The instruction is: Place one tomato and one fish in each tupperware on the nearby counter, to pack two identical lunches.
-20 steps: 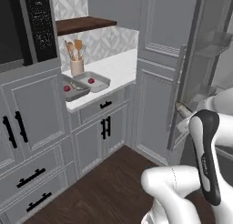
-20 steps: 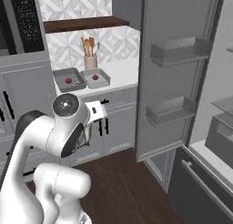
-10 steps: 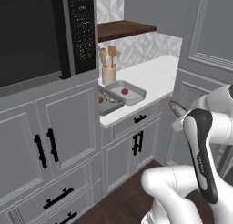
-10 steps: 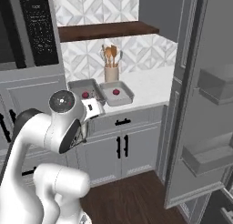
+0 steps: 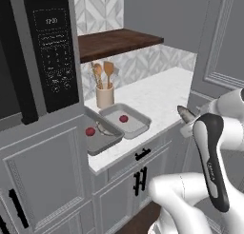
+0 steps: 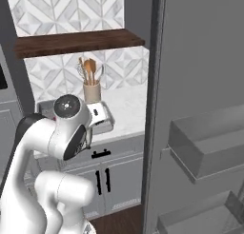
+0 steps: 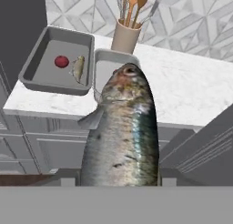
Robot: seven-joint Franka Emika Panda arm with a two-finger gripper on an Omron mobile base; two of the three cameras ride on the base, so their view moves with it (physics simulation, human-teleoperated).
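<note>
In the left base view the white arm rises from the lower right of the frame, its dark-striped forearm upright and the hand at right of centre, with the pointed end of a fish [image 5: 184, 113] sticking out toward the table [image 5: 157, 92]. The hand view has this fish [image 7: 123, 136] filling the lower middle, head up, running down to the bottom edge where the fingers show on either side of it; they are clenched on the fish. The hand view shows a second fish [image 7: 79, 68] lying beside a tomato [image 7: 61, 61] in the left tupperware [image 7: 36, 63], at upper left. The left base view shows both trays side by side at centre, the right tupperware [image 5: 138, 126] holding the other tomato [image 5: 123, 118], with the utensil cup [image 5: 105, 96] just behind. In the right base view the arm's wrist and hand cover most of the trays at left.
</note>
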